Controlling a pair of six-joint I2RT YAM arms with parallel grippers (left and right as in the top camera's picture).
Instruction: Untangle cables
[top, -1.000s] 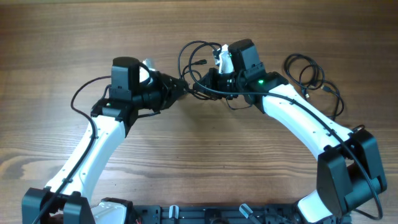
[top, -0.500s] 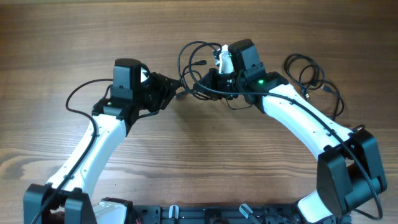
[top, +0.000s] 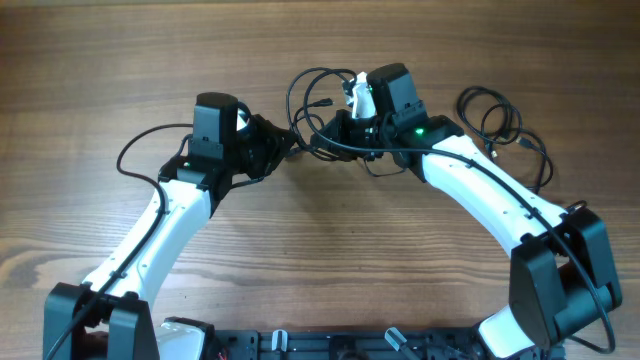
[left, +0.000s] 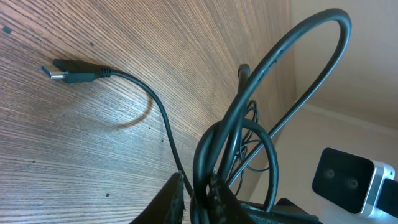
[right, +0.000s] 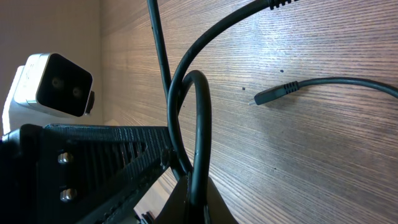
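Observation:
A tangle of thin black cables (top: 308, 92) hangs between my two grippers at the table's far middle. My left gripper (top: 287, 146) is slightly open and closing near several strands of it; in the left wrist view the strands pass beside the jaws, and a loose plug end (left: 69, 72) lies on the wood. My right gripper (top: 325, 130) is shut on a loop of the same tangle; in the right wrist view the jaws (right: 199, 198) grip a strand, and another plug end (right: 272, 94) lies on the table. The two grippers are close together.
A separate loose coil of black cable (top: 505, 125) lies on the wooden table at the far right, beside my right arm. A thicker arm wire (top: 135, 155) loops out to the left of my left arm.
My left arm has shifted a little to the right, toward the right gripper, closing near the cables. The right arm has not moved.

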